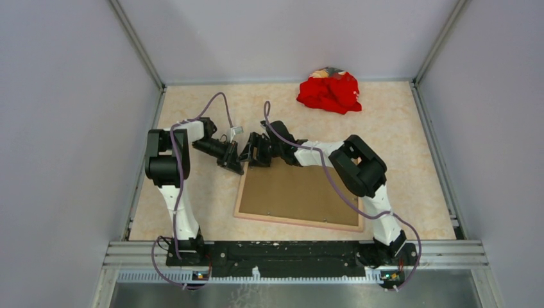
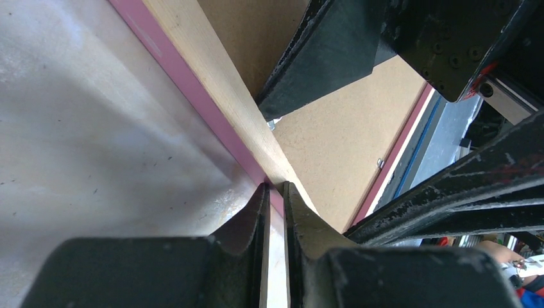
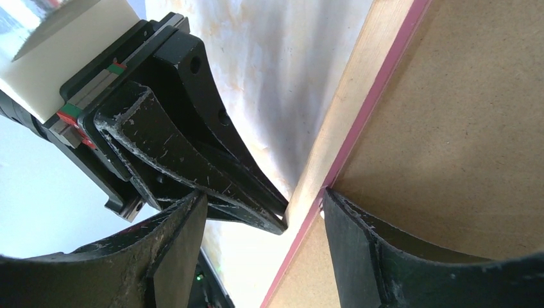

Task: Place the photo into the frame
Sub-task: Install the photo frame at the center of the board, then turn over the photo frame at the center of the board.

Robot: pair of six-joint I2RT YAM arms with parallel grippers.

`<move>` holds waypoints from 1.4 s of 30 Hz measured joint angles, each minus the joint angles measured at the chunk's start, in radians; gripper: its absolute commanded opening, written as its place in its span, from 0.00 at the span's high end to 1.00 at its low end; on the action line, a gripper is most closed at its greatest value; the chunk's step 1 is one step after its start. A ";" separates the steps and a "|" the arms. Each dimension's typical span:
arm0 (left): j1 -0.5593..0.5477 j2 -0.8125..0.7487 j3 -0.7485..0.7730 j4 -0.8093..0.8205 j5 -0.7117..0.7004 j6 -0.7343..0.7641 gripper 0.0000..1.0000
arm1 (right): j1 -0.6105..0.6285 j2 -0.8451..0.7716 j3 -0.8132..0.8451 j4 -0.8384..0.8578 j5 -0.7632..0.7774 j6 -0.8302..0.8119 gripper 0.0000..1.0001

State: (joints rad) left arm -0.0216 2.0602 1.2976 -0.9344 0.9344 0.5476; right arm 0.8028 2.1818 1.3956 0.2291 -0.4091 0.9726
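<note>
**Both claws at the frame's corner**

On the table (image 1: 398, 128) we see the frame (image 1: 295, 221) lying face down, with the brown backing board (image 1: 295, 192) set in it. A red cloth heap (image 1: 330, 91) lies well beyond. Our left claw (image 2: 274, 192), nearly closed, pinches the far-left corner rim. Our right claw (image 3: 263, 199) stands open astride that rail, gripping nothing.

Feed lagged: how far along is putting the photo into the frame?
Done: the frame lies back-up with the backing board in it. In hand: left gripper pinches its far corner rim; right gripper, open, straddles that rim. Remaining: unclear, the photo shows in no view.
</note>
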 measured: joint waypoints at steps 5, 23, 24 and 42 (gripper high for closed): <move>0.000 0.000 0.000 0.000 0.000 0.000 0.84 | 0.000 0.000 0.018 -0.034 -0.005 -0.013 0.32; 0.106 -0.050 0.065 -0.039 -0.031 0.061 0.03 | 0.123 -0.691 -0.403 -0.439 0.230 -0.634 0.32; 0.110 -0.066 0.066 -0.047 -0.032 0.075 0.01 | 0.161 -0.730 -0.447 -0.447 0.244 -0.658 0.32; 0.128 -0.387 0.070 -0.293 -0.003 0.251 0.01 | 0.400 -0.664 -0.563 -0.531 0.422 -0.816 0.48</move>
State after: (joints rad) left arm 0.1066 1.6733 1.3674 -1.2274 0.9310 0.7986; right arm 1.2030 1.5181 0.8326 -0.3016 0.0124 0.1570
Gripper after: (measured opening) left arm 0.987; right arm 0.523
